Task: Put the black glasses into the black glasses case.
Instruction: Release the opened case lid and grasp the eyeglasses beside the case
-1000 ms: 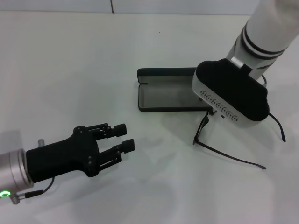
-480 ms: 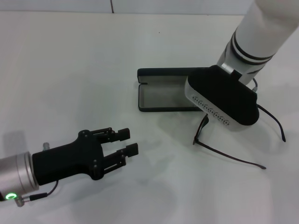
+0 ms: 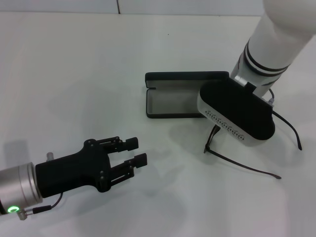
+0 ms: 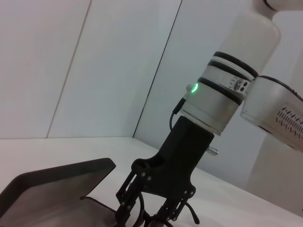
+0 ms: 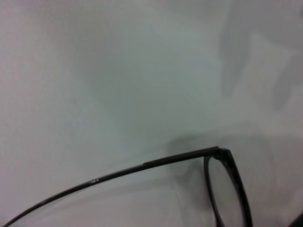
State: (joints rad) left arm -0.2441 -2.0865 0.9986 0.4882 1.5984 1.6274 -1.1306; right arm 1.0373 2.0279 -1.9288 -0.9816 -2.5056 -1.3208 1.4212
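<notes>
The black glasses point(image 3: 245, 166) lie unfolded on the white table, just right of and in front of the black glasses case point(image 3: 175, 101). The case lies open, showing its grey lining. My right arm's wrist housing point(image 3: 236, 114) hangs over the front of the glasses and hides the lenses in the head view. The left wrist view shows my right gripper point(image 4: 149, 220) reaching down with its fingers apart around the glasses frame point(image 4: 140, 212), beside the case point(image 4: 52, 187). One temple and a lens rim point(image 5: 222, 189) fill the right wrist view. My left gripper point(image 3: 135, 151) is open, low at the front left.
A white table point(image 3: 74, 74) stretches bare to the left and behind the case. A white wall with a dark seam point(image 3: 118, 6) runs along the far edge. The far temple arm point(image 3: 292, 132) reaches toward the right edge.
My right arm has shifted left and lower over the glasses. The left gripper has crept a little to the right. The glasses and case have not moved.
</notes>
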